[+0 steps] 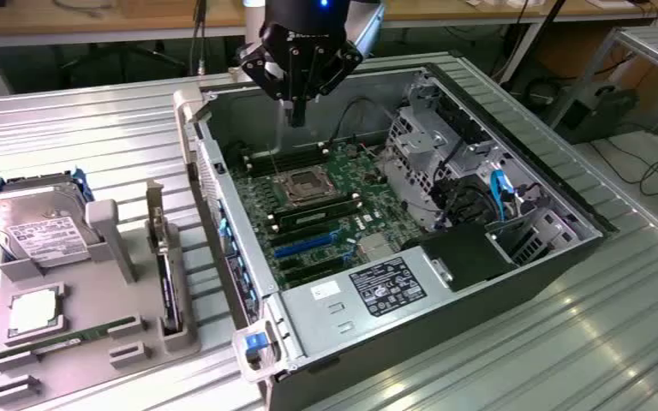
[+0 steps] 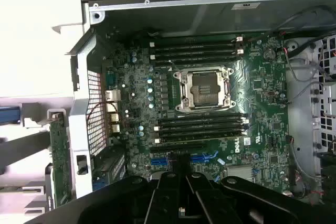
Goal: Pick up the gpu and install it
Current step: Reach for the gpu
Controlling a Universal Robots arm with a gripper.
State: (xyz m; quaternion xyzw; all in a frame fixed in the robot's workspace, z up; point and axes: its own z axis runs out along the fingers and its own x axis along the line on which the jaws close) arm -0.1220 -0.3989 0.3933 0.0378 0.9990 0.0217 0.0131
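In the exterior view you see the jaws closed, holding nothing, above the open computer case (image 1: 421, 360). The gpu (image 1: 168, 289) stands on edge in the grey tray (image 1: 110, 300) at that view's left, on the ribbed metal desk (image 1: 603, 291). The wrist view gives you the CPU socket (image 2: 203, 90) closely.

White Dell logo (image 2: 238, 148) printed on the green motherboard (image 2: 262, 103), black sticker (image 1: 389, 285) on the grey metal power supply and white label (image 1: 44, 233) on the silver hard drive both too small to read
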